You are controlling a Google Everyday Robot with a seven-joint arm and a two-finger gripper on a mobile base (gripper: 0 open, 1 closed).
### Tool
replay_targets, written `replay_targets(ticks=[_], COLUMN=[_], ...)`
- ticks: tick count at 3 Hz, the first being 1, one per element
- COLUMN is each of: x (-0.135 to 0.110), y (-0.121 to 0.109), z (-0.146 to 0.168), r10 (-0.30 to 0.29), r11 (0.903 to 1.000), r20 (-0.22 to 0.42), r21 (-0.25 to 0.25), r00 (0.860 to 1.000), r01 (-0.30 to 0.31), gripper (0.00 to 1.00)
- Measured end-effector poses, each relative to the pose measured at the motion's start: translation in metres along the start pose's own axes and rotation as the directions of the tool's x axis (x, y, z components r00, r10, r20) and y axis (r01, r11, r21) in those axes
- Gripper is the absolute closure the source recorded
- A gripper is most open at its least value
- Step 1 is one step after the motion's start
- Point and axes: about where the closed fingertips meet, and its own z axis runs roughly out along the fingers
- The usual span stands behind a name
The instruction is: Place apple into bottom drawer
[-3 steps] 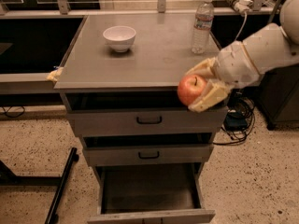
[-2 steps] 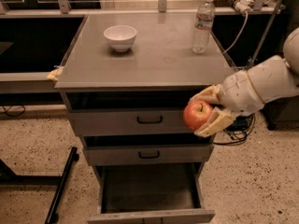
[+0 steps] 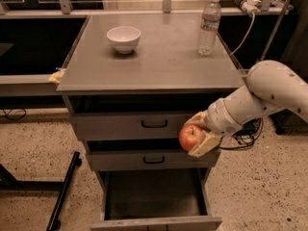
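While the apple [image 3: 189, 137] hangs in front of the top drawer's lower edge, the gripper [image 3: 197, 134] is clamped on it, one pale finger [image 3: 204, 145] below and one above. The arm [image 3: 262, 94] reaches in from 3 o'clock. Bottom drawer [image 3: 159, 224] stands pulled open; the apple sits at about 1 o'clock from the tray's middle, well above it.

Judgement: fruit firm, moderately heavy, smooth and round, so it may slip or roll, and it bruises if dropped. Best held across its widest girth, as now. White bowl [image 3: 123, 37] and water bottle [image 3: 210, 25] stand on the cabinet top [image 3: 159, 69].
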Motion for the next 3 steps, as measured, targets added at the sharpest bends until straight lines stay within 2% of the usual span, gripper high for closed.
replay_targets(ticks=[1, 2, 3], x=[0.0, 0.011, 0.032], y=[-0.002, 0.0, 0.013], z=[0.005, 0.016, 0.043], r10=[-0.004, 0.017, 0.03], r11=[1.0, 0.9998, 0.9996], r20=[-0.006, 0.014, 0.049], r21=[-0.006, 0.004, 0.003], r00=[1.0, 1.0, 0.998], r01=[0.004, -0.017, -0.03], gripper=[1.0, 1.0, 1.0])
